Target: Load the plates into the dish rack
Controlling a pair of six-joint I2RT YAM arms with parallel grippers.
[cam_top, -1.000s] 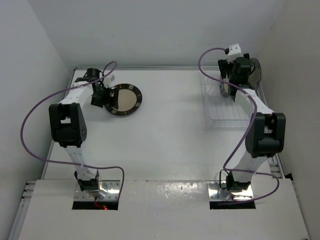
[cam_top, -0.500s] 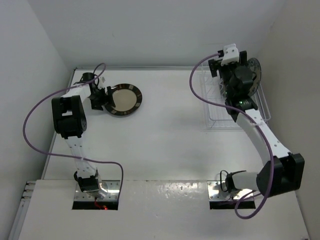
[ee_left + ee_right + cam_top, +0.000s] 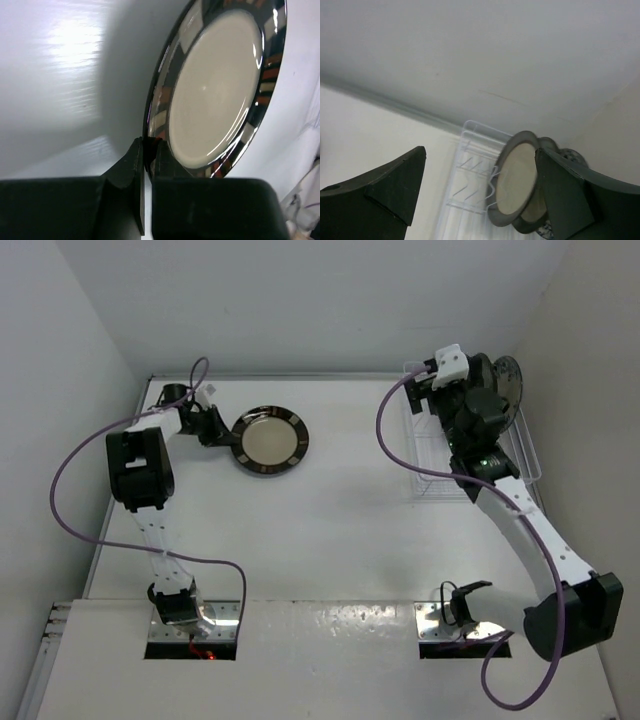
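Striped plate (image 3: 268,440) farther right, in left tool (image 3: 148,149)

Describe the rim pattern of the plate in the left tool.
The plate has a dark rim with brown and cream blocks; clearest in the left wrist view.

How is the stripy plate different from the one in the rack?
The stripy plate has a brown striped rim; the rack plate has a plain grey one. The stripy plate is pinched by the left gripper, away from the dish rack; the rack plate stands on edge inside it. Both have cream centres.
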